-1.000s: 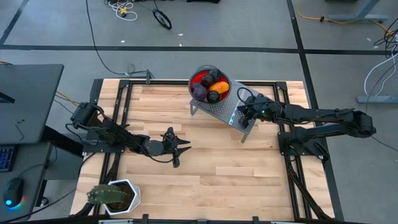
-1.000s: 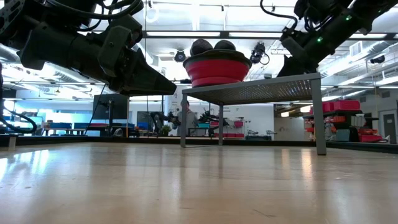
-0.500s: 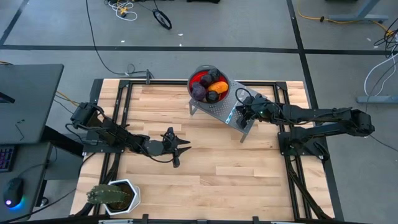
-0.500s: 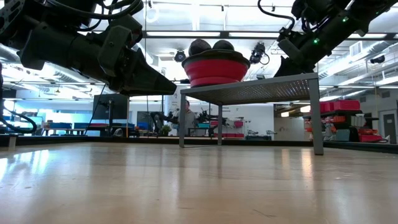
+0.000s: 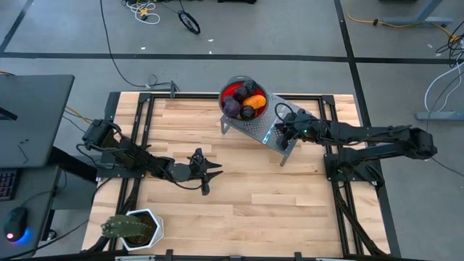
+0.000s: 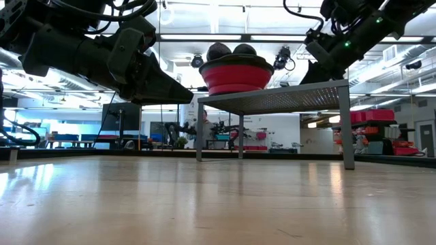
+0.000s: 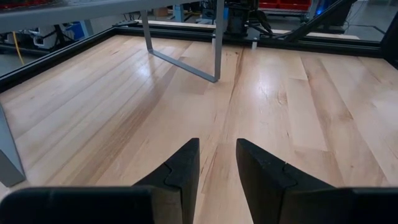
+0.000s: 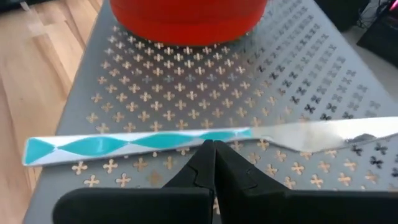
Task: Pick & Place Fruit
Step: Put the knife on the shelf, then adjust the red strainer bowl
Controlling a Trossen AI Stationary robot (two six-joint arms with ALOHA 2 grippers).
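While both arms hang over the wooden counter [image 5: 239,181], the fruit [image 5: 243,100] sits piled in a red bowl [image 6: 234,75] at the far end of a perforated metal stand [image 5: 262,129]. From above I can make out dark purple pieces and an orange one heaped together, and from counter height two dark rounded tops show above the bowl's rim. The stand holds the bowl up off the counter on thin metal legs.

The right gripper [image 8: 214,163] is over the near part of that stand, its fingers clenched together with nothing between them. Just beyond their tips lies a thin knife [image 8: 199,142] with a silver blade and a teal-and-white handle, flat on the patterned stand top, between the fingers and the bowl. I cannot tell whether the fingertips touch the knife or only hover close above it. In the overhead view the right arm reaches in from the counter's right side to the stand's near right corner.

The left gripper [image 7: 216,163] is well apart from all this, out over bare wood toward the left middle of the counter. Its fingers stand a little apart, released, with nothing between them, pointing across the counter toward the stand's legs.

A spiky green plant in a white pot [image 5: 133,228] stands at the counter's near left corner.
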